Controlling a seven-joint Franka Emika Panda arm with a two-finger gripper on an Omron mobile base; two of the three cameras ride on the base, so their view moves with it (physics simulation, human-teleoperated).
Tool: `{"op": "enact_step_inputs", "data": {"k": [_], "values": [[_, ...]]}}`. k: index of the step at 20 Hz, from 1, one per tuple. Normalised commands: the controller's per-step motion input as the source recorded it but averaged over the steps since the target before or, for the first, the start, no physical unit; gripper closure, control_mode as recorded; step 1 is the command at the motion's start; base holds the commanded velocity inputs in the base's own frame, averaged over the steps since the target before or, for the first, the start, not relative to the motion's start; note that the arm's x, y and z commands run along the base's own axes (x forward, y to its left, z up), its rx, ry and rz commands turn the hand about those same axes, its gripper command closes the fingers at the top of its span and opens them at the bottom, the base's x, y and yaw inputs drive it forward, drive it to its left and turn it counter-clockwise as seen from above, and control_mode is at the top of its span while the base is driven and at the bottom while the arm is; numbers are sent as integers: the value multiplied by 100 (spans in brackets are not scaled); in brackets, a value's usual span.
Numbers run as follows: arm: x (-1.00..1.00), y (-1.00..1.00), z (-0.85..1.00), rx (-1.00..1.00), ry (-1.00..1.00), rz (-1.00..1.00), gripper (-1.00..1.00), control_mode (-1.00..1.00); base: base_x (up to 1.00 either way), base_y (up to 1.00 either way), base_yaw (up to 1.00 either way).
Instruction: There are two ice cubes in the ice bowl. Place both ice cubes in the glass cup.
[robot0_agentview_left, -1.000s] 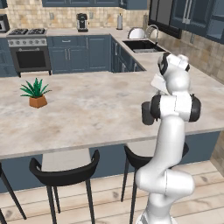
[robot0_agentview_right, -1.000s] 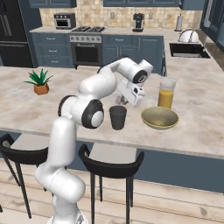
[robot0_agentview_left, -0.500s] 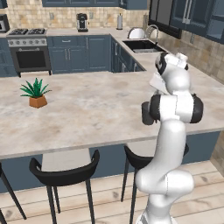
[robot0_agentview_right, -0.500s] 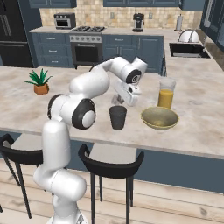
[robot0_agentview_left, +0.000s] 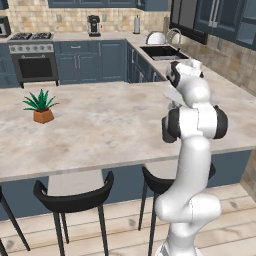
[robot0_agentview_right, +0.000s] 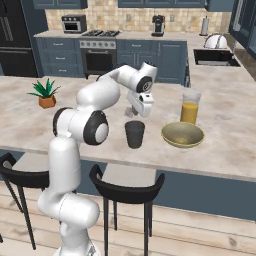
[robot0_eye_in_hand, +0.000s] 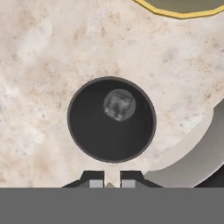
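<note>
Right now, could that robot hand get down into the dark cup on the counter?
Probably yes: the hand hangs just above the dark cup, whose open mouth faces it. The nearest things, the olive bowl and juice glass, stand off to one side.

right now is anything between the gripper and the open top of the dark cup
Nothing visible is. In the hand view the shut gripper hangs above the glass cup, whose mouth is open, with one ice cube seen inside it.

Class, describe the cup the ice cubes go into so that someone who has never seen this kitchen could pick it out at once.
On the marble counter, near its front edge, stands the dark grey tumbler, left of the olive-tan bowl. Unlike the clear glass of orange juice behind the bowl, it is opaque and dark.
</note>
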Motion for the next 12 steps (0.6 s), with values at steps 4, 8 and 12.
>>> {"op": "enact_step_inputs", "data": {"k": [4, 8, 12], "values": [[11, 0, 0, -10, 0, -8, 100, -100, 0, 0, 0], [2, 0, -5, -19, 0, -8, 100, -100, 0, 0, 0], [0, 0, -17, -24, 0, -7, 100, -100, 0, 0, 0]]}}
